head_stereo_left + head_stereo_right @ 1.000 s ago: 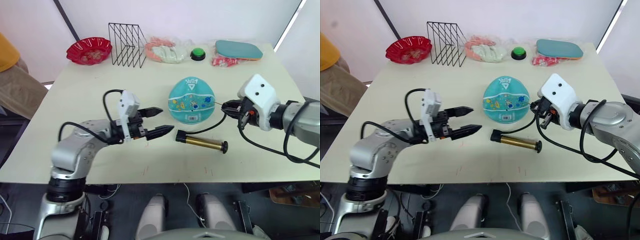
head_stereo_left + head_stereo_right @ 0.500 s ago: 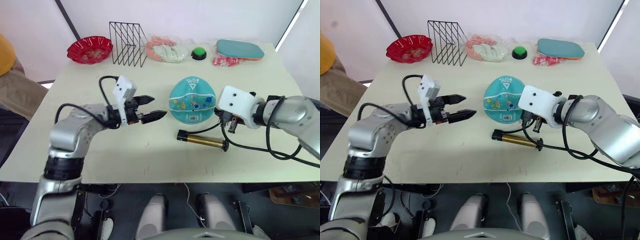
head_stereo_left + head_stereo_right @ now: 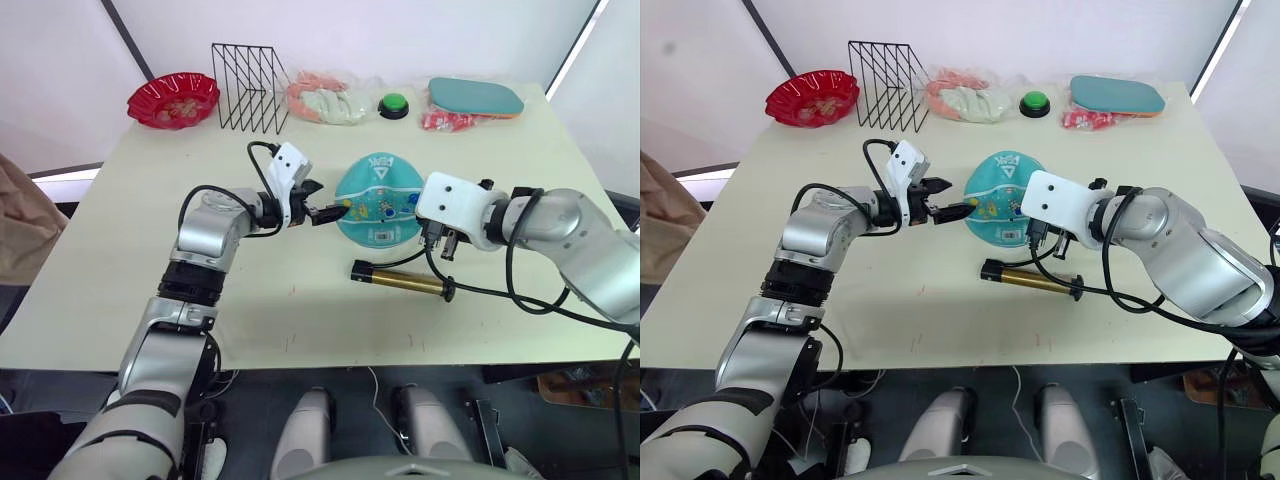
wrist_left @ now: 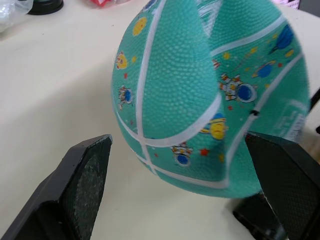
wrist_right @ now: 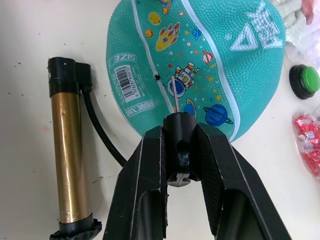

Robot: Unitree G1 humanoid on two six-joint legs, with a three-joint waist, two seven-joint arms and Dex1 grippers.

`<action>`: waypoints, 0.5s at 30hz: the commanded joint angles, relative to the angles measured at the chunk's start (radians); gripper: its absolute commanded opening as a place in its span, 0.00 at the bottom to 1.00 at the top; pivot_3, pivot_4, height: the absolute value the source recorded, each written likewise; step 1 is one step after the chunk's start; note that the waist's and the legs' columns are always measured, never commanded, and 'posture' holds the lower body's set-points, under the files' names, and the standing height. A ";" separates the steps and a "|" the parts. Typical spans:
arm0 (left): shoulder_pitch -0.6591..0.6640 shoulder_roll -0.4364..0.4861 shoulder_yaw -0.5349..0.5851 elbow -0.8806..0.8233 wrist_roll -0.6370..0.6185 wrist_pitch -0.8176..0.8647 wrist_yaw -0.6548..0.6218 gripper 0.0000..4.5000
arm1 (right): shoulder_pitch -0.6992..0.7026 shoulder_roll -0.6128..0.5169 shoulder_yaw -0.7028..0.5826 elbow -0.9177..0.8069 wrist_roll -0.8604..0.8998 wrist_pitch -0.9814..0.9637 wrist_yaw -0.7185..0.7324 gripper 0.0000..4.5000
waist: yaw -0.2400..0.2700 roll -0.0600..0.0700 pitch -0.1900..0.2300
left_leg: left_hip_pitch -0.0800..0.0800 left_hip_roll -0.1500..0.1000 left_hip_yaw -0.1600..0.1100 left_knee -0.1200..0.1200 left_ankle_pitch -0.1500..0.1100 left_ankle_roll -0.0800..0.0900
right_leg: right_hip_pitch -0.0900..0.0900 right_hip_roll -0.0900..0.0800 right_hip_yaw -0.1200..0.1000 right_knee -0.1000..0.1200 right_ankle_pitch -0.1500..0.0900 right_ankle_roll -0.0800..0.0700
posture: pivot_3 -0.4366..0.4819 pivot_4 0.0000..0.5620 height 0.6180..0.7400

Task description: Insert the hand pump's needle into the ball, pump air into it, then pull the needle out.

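The teal ball (image 3: 378,198) sits partly deflated at the table's middle, cartoon prints and white label facing me. My left gripper (image 3: 325,210) is open, its fingers (image 4: 85,175) spread wide to either side of the ball's left flank without touching it. At the ball's right side, my right gripper (image 5: 179,131) is shut on the needle's black fitting. The thin needle (image 5: 174,92) points at the ball's skin, close to the small valve hole (image 5: 156,77). The bronze hand pump (image 3: 405,282) lies flat in front of the ball, and its black hose (image 5: 100,130) curves up to the fitting.
Along the far edge stand a red bowl (image 3: 172,98), a black wire rack (image 3: 248,88), plastic bags (image 3: 325,100), a green button (image 3: 393,105) and a teal paddle (image 3: 476,97). A person's clothing (image 3: 25,230) shows at the left edge.
My left gripper has travelled right and away from me up to the ball's left side. My right gripper has carried the needle left, in against the ball's right side.
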 commanded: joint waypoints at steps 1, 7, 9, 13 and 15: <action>-0.041 -0.045 0.011 0.039 0.026 -0.056 0.019 0.84 | -0.023 0.019 -0.023 -0.025 -0.025 0.017 0.005 0.08 | 0.001 0.000 0.000 | 0.000 0.000 0.000 0.000 0.000 0.000 | 0.000 0.000 0.000 0.000 0.000 0.000 | 0.48 0.27 1.00; -0.015 -0.078 0.034 0.005 0.033 -0.032 0.055 0.23 | -0.034 0.030 0.006 -0.022 -0.079 0.008 0.013 0.08 | 0.005 0.000 0.000 | 0.000 -0.001 -0.001 0.001 0.000 0.000 | 0.000 -0.001 0.000 0.001 0.000 0.000 | 0.48 0.27 1.00; 0.019 -0.100 0.044 -0.072 0.021 0.018 0.093 0.05 | -0.037 0.043 0.027 -0.017 -0.115 -0.026 0.005 0.08 | 0.003 0.000 0.000 | 0.000 -0.001 -0.001 0.001 0.000 0.000 | 0.000 -0.001 -0.001 0.001 0.000 0.001 | 0.48 0.27 1.00; 0.082 -0.146 0.082 -0.209 0.003 0.128 0.191 0.00 | -0.057 0.078 0.074 -0.007 -0.166 -0.021 0.007 0.08 | 0.004 0.000 0.000 | 0.000 -0.001 -0.001 0.001 0.000 0.000 | 0.000 -0.001 0.000 0.001 0.000 0.000 | 0.48 0.27 1.00; 0.105 -0.163 0.098 -0.265 -0.005 0.173 0.225 0.00 | -0.066 0.086 0.095 0.001 -0.188 -0.014 0.014 0.08 | 0.008 0.000 0.000 | 0.000 -0.001 -0.002 0.001 0.001 -0.001 | 0.000 -0.001 -0.001 0.001 0.000 0.000 | 0.48 0.27 1.00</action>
